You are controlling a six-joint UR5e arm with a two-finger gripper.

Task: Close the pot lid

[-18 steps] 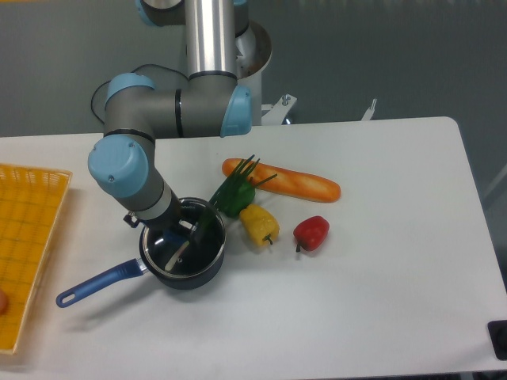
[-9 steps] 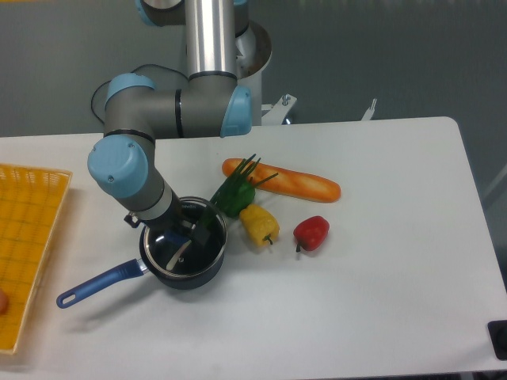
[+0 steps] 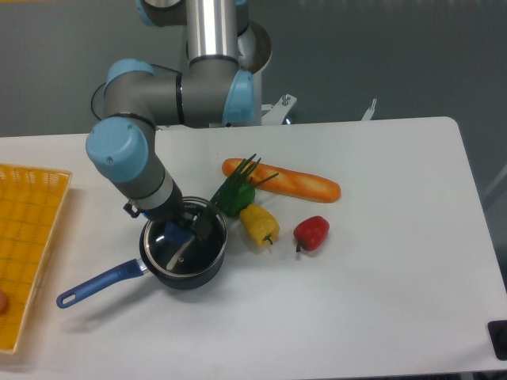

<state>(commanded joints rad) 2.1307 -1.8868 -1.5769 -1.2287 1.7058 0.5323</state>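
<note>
Glossy clear glass lid point(image 3: 187, 245) with thin metal rim, dark glossy pot point(image 3: 184, 273), matt white table point(image 3: 380, 301).

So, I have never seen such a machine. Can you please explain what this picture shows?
This is one picture from a fixed camera looking down at a white table. The grey and blue machine is a robot arm. Its gripper reaches down over a dark pot with a blue handle. A glass lid with a blue knob seems to sit on the pot, at the gripper; whether the fingers hold it I cannot tell. Nearby lie a baguette, green, yellow and red peppers, and a yellow tray.
</note>
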